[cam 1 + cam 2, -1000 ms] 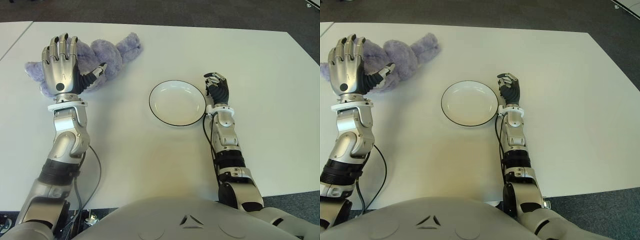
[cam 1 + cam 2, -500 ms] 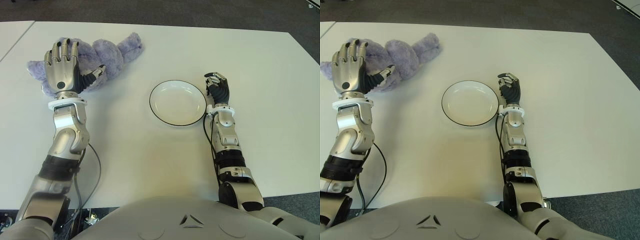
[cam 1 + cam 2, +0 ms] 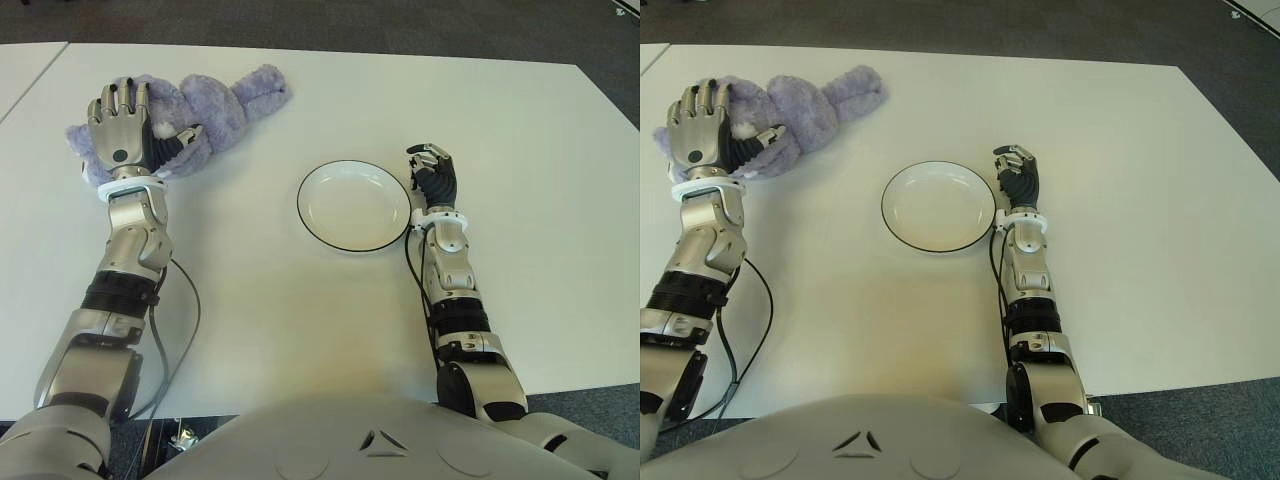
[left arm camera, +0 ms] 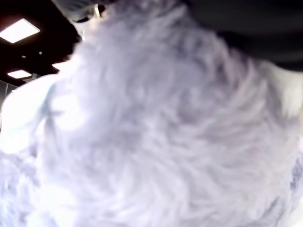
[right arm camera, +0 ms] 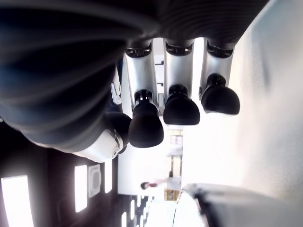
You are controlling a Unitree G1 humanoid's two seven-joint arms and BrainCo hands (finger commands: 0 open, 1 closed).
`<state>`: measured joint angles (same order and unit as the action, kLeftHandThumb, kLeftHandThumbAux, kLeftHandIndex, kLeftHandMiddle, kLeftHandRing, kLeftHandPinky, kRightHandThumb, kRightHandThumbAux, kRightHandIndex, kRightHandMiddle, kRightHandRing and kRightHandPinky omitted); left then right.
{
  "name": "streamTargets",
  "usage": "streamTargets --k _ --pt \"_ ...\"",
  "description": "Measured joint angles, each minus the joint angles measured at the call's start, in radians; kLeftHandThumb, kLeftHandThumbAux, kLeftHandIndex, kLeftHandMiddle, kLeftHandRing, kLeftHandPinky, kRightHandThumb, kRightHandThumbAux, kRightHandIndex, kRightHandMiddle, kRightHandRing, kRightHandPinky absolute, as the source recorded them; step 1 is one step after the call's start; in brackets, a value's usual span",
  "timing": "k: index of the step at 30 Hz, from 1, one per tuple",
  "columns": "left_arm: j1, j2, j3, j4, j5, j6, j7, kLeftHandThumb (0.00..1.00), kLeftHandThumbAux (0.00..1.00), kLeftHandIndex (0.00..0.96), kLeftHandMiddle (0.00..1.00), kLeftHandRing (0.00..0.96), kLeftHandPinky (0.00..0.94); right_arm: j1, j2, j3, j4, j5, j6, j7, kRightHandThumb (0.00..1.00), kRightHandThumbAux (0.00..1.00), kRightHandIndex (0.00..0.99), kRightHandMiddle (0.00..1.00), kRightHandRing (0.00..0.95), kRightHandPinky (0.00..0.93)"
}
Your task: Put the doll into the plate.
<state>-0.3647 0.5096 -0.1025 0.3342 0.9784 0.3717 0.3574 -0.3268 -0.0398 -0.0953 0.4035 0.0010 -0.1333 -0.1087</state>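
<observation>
Under left hand [image 3: 122, 140] lies doll [image 3: 215, 105], fingers closing on it; plate [image 3: 310, 222] well apart.

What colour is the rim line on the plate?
Black: a thin line around the white plate, clearest in the left eye view.

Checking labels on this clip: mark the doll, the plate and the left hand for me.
doll [image 3: 235, 100]: left eye view, on its purple body.
plate [image 3: 352, 207]: left eye view, on its bare white inside.
left hand [image 3: 122, 140]: left eye view, on the back of the hand.
</observation>
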Motion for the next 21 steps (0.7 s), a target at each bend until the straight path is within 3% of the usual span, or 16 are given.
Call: streamTargets --k 13,21 --pt "-0.093 0.005 -0.012 0.143 -0.042 0.005 0.042 0.12 0.17 0.0 0.0 0.0 0.0 -0.014 -0.001 0.0 0.024 0.0 -0.018 0.007 0.705 0.719 0.441 0.813 0.827 0.815" --pt "-0.225 0.027 -0.053 0.36 -0.08 -0.073 0.093 0.159 0.179 0.0 0.0 0.0 0.0 -0.017 -0.002 0.0 0.03 0.002 -0.024 0.018 0.706 0.719 0.441 0.82 0.832 0.828"
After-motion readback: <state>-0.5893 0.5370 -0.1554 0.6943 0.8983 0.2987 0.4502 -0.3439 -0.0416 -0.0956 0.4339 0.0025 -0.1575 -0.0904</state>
